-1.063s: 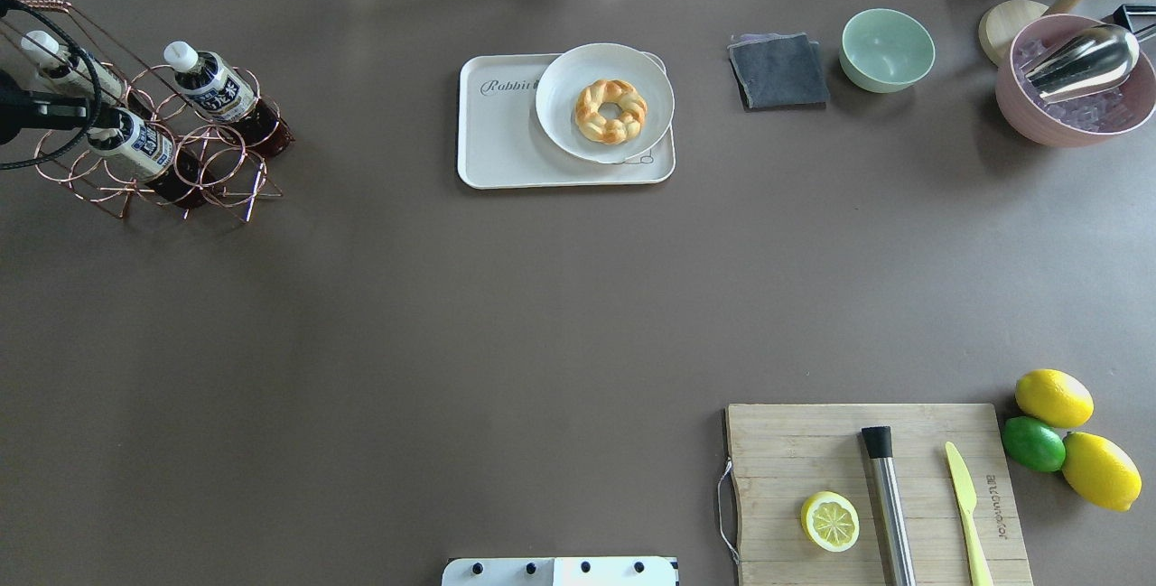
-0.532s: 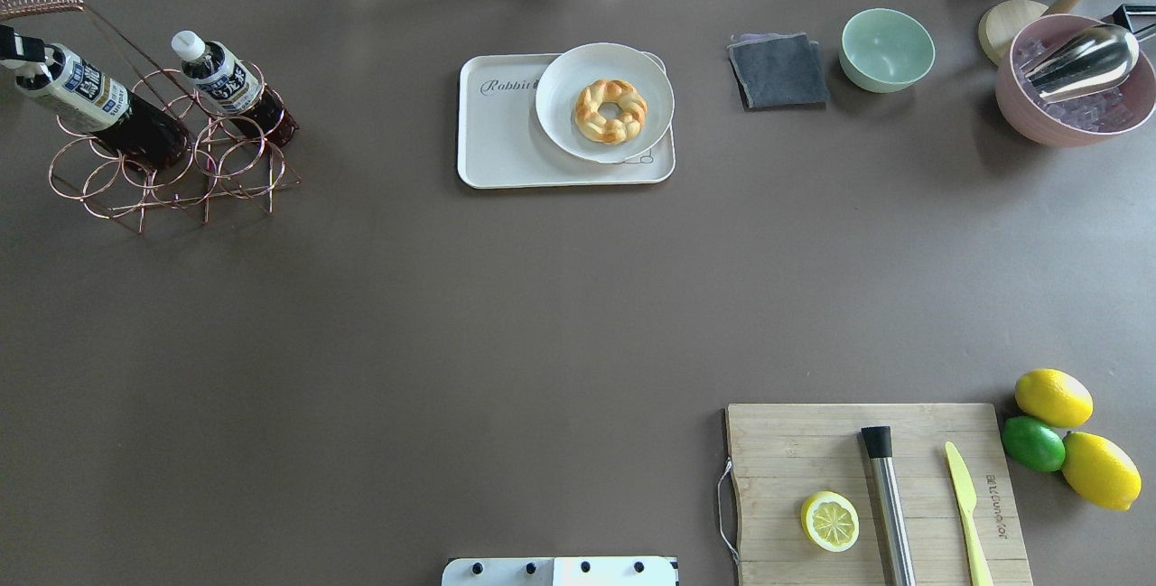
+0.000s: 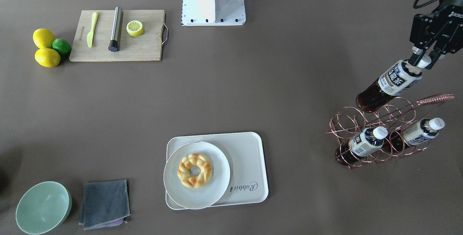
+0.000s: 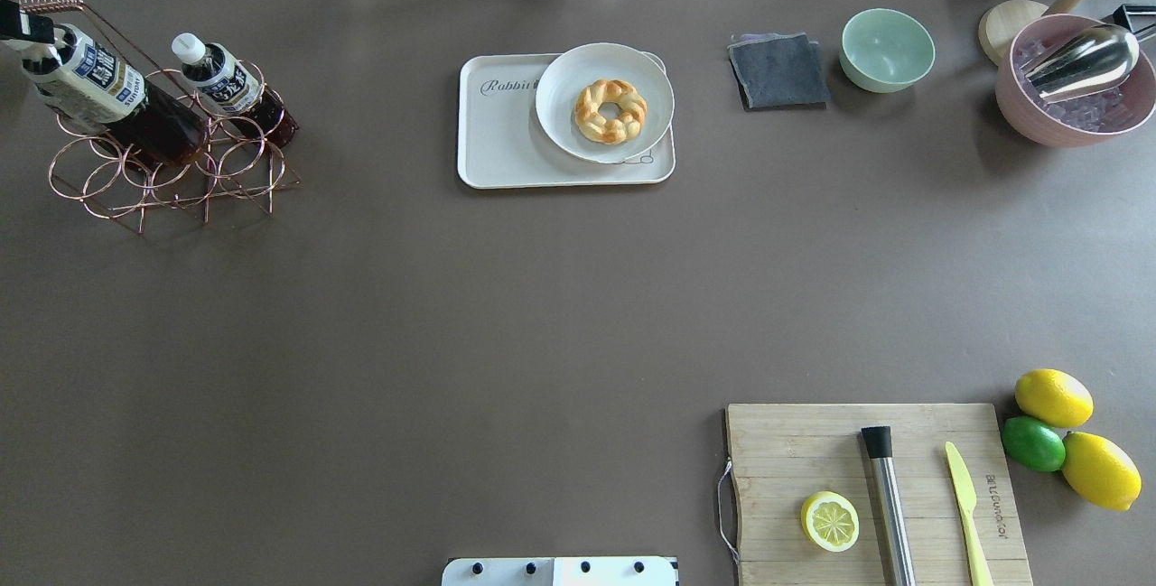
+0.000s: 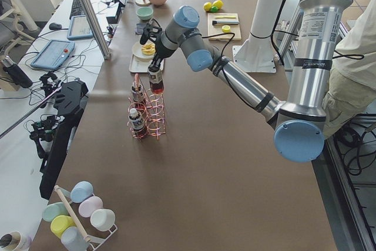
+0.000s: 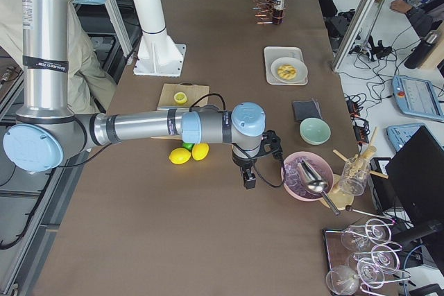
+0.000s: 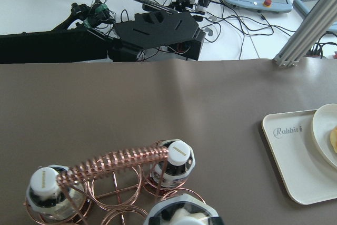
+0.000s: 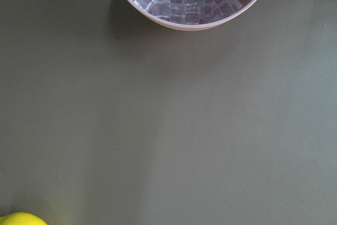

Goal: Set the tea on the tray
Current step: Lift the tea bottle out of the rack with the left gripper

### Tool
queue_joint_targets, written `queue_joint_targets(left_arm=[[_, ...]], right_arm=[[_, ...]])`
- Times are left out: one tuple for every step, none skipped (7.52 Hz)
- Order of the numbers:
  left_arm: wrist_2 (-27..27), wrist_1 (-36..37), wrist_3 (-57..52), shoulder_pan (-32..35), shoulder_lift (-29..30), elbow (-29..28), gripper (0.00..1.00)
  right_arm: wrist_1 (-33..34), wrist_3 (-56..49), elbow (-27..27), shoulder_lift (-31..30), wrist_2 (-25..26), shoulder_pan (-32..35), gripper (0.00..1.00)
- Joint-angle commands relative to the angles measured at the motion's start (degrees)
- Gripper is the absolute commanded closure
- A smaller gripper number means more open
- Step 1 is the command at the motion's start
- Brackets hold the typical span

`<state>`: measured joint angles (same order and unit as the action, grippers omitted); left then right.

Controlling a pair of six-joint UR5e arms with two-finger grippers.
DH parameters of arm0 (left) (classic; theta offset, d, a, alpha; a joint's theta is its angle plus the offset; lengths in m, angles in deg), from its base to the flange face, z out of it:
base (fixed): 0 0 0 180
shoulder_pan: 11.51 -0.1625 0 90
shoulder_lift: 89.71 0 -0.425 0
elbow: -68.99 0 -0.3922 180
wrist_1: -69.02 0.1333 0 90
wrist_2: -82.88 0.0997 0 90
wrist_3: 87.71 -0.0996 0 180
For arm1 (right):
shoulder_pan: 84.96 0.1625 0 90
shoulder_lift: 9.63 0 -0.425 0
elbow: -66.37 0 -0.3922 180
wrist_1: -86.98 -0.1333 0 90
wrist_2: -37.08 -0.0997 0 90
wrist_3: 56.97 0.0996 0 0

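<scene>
My left gripper (image 3: pixel 421 61) is shut on the white cap of a tea bottle (image 3: pixel 392 81) and holds it tilted above a copper wire rack (image 3: pixel 383 119). The held bottle also shows in the overhead view (image 4: pixel 104 89). Two more tea bottles (image 3: pixel 365 141) (image 3: pixel 419 131) lie in the rack. The off-white tray (image 4: pixel 497 134) with "Rabbit" script sits at the far middle of the table, well right of the rack. My right gripper (image 6: pixel 248 178) shows in the right side view, near a pink bowl, and I cannot tell its state.
A white plate (image 4: pixel 560 80) with a doughnut (image 4: pixel 610 110) covers the tray's right half. A grey cloth (image 4: pixel 778 69), a green bowl (image 4: pixel 887 49) and a pink ice bowl (image 4: pixel 1075 85) stand beyond. A cutting board (image 4: pixel 795 451) and citrus fruits (image 4: pixel 1052 396) lie near right.
The left gripper has pulled one tea bottle up out of the rack and now carries it slightly rightward. The rack shifted a little.
</scene>
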<state>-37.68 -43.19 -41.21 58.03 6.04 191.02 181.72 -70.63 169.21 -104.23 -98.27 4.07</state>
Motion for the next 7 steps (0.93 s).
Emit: queue_joint_targets(left_arm=[[9.42, 13.61, 6.29, -11.65, 8.09, 4.96, 1.00], [15.64, 26.65, 10.76, -17.88, 18.85, 5.14, 1.00], [24.05, 35.74, 13.32, -25.77, 27.48, 3.84, 1.00], [28.75, 38.10, 16.66, -30.72, 32.87, 0.61, 1.00], [29.93, 37.77, 20.87, -33.47, 35.63, -3.17, 1.00], [33.86, 37.68, 22.91, -37.41, 38.00, -5.81, 1.00], [37.20, 37.16, 24.06, -41.46, 39.68, -8.02, 1.00]], right_arm=[[0.00, 0.91, 0.00, 0.12, 0.00, -0.70, 0.00], [0.00, 0.92, 0.00, 0.21, 0.09, -0.96, 0.00], [0.00, 1.09, -0.09, 0.29, 0.09, -1.05, 0.00], [0.00, 1.27, -0.09, 0.29, 0.09, -1.14, 0.00], [0.00, 1.27, -0.09, 0.29, 0.09, -1.14, 0.00], [-0.08, 1.27, -0.09, 0.29, 0.09, -1.14, 0.00], [0.00, 1.27, -0.26, 0.29, 0.09, -1.14, 0.00]])
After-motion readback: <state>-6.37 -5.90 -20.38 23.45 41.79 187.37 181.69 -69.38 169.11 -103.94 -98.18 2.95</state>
